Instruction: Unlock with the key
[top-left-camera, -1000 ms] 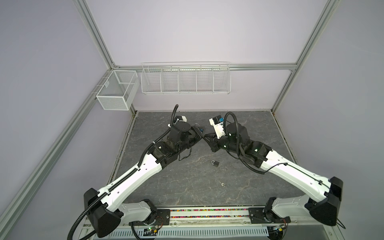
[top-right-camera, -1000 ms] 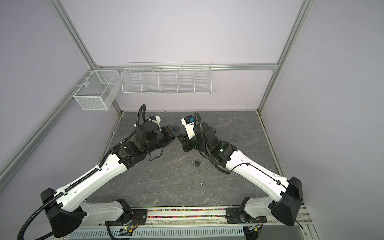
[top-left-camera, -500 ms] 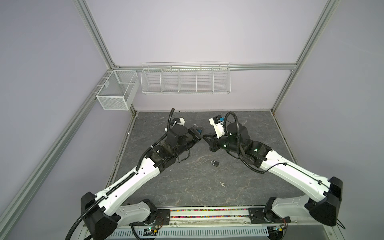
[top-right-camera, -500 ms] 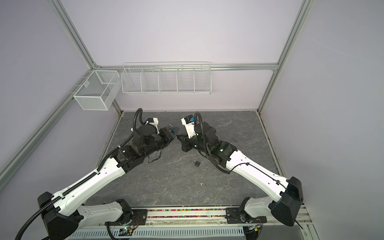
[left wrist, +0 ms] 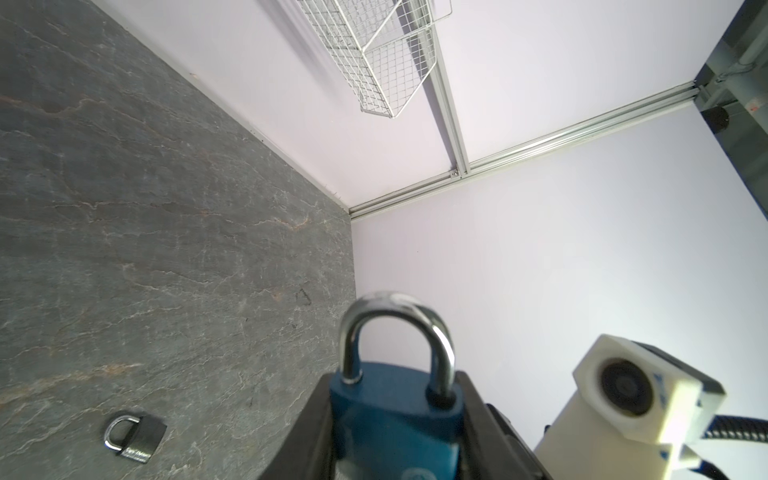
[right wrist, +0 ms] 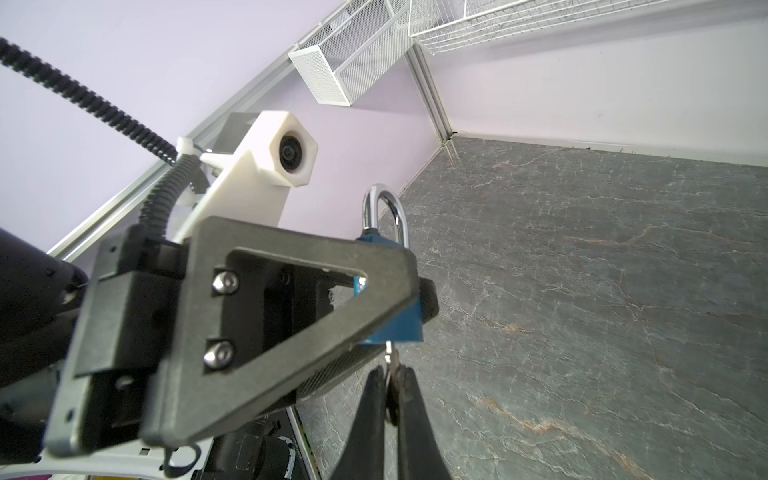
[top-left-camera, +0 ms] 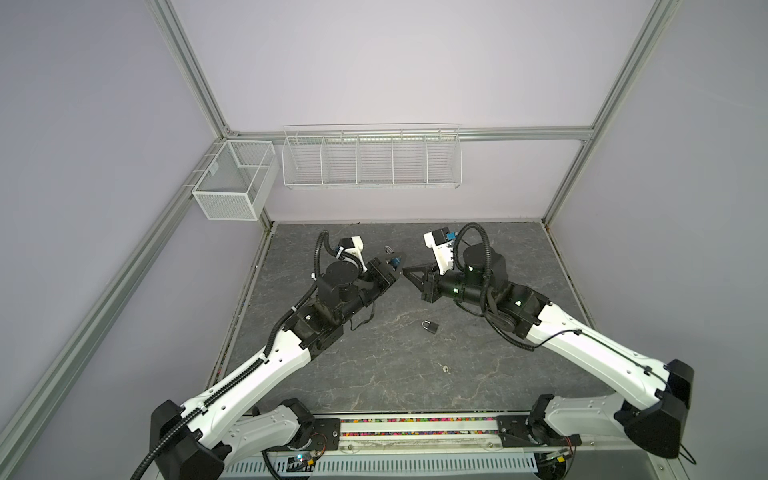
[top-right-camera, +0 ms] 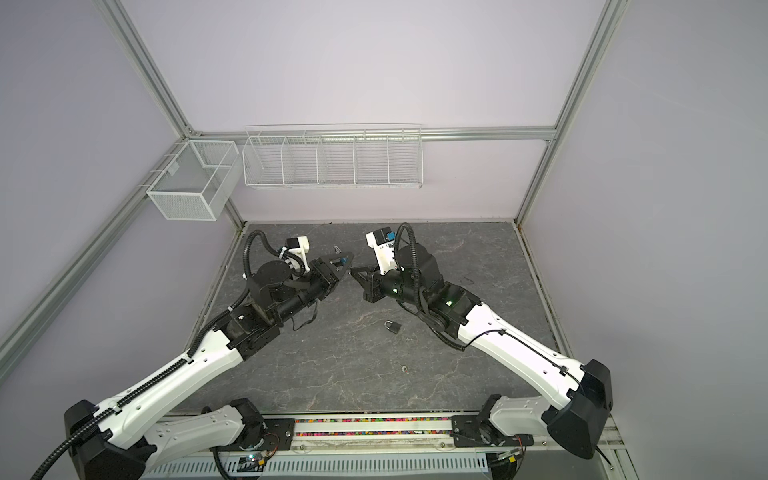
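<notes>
A blue padlock (left wrist: 395, 407) with a steel shackle sits between the fingers of my left gripper (left wrist: 395, 382), which is shut on its body. Both top views show the lock (top-left-camera: 395, 262) (top-right-camera: 343, 261) held above the table's far middle. My right gripper (right wrist: 390, 372) is shut on a small metal key (right wrist: 390, 358). The key's blade runs up into the bottom of the blue padlock (right wrist: 399, 324). In a top view the right gripper (top-left-camera: 409, 271) meets the left gripper (top-left-camera: 392, 266) tip to tip.
A black padlock (top-left-camera: 430, 327) (left wrist: 135, 430) lies on the grey stone table below the grippers. A small metal piece (top-left-camera: 446, 368) lies nearer the front. A wire rack (top-left-camera: 372, 160) hangs on the back wall and a mesh box (top-left-camera: 232, 183) on the left wall.
The left arm's wrist and forearm have shifted left and lower while the lock stays almost in place. The right gripper's fingers have closed in a little.
</notes>
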You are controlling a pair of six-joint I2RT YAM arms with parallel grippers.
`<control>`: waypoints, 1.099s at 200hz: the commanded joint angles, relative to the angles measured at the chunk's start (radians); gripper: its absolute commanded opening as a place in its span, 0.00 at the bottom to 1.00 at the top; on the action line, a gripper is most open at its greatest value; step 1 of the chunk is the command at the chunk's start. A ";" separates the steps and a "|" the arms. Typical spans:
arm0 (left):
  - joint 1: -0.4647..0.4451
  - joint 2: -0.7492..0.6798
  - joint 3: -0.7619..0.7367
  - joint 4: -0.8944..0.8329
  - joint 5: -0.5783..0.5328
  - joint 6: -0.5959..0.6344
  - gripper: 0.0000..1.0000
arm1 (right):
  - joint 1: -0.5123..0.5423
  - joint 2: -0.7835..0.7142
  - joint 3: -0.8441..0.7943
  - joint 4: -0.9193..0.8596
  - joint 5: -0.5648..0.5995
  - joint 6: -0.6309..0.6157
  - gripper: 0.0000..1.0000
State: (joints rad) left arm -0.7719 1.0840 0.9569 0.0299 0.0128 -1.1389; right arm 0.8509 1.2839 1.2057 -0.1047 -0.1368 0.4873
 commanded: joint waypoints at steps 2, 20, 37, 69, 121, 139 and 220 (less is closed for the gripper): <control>0.002 -0.009 -0.012 0.118 0.061 0.015 0.14 | -0.002 -0.041 -0.008 0.117 -0.072 0.079 0.07; 0.002 -0.015 -0.019 0.143 0.062 0.027 0.13 | -0.002 -0.059 -0.030 0.151 -0.065 0.109 0.06; 0.002 -0.017 -0.023 0.154 0.064 0.025 0.13 | -0.001 -0.067 -0.026 0.142 -0.056 0.111 0.07; 0.002 -0.004 -0.024 0.219 0.116 0.015 0.13 | -0.005 -0.073 -0.027 0.168 -0.075 0.125 0.06; 0.003 -0.017 -0.032 0.244 0.126 0.034 0.13 | -0.019 -0.088 -0.041 0.224 -0.101 0.187 0.06; 0.003 -0.011 -0.044 0.294 0.137 0.024 0.13 | -0.019 -0.091 -0.041 0.245 -0.111 0.207 0.07; 0.003 -0.003 -0.043 0.362 0.177 0.034 0.12 | -0.020 -0.113 -0.055 0.271 -0.084 0.248 0.07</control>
State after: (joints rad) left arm -0.7609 1.0855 0.9119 0.3210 0.1154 -1.1080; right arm 0.8310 1.2079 1.1545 0.0578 -0.1883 0.6674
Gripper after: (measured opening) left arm 0.369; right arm 0.069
